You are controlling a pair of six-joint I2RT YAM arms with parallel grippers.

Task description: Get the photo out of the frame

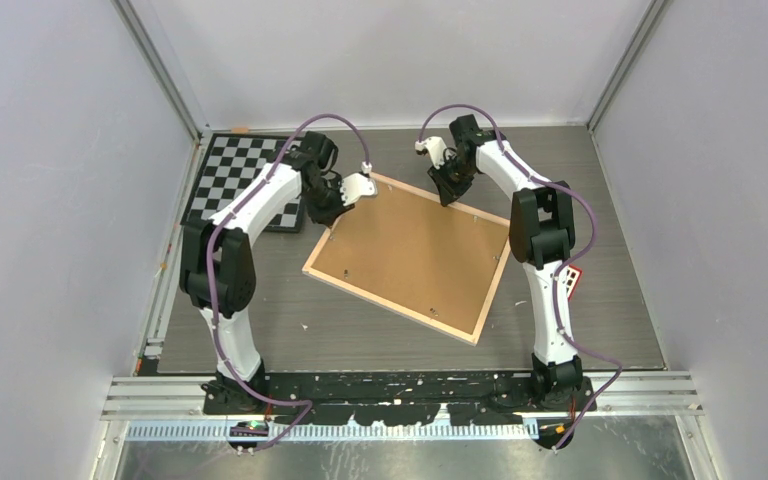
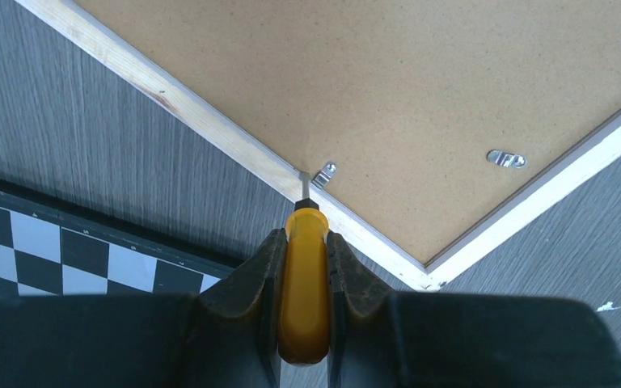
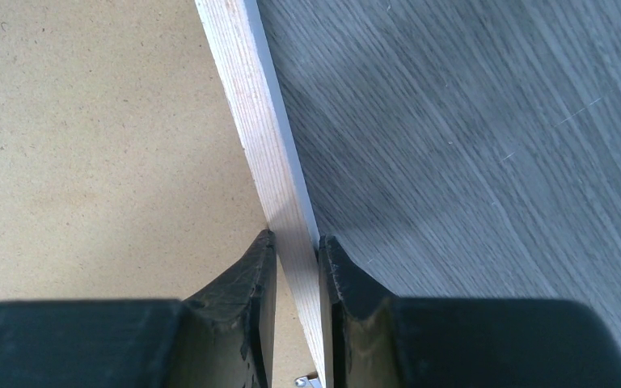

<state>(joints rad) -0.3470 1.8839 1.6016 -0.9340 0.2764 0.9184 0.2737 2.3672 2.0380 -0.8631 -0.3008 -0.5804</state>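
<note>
The frame lies face down on the table, brown fibreboard back up inside a pale wood rim. The photo is hidden under the panel. My left gripper is at the frame's left corner, shut on a yellow-handled screwdriver. The screwdriver's metal tip is just beside a small metal clip on the rim. A second clip sits on the adjoining side. My right gripper is at the frame's far edge, shut on the wood rim, one finger on the panel side and one on the table side.
A black-and-white checkerboard lies at the far left of the table, partly under my left arm; its edge shows in the left wrist view. Grey walls enclose the table on three sides. A few more clips dot the panel.
</note>
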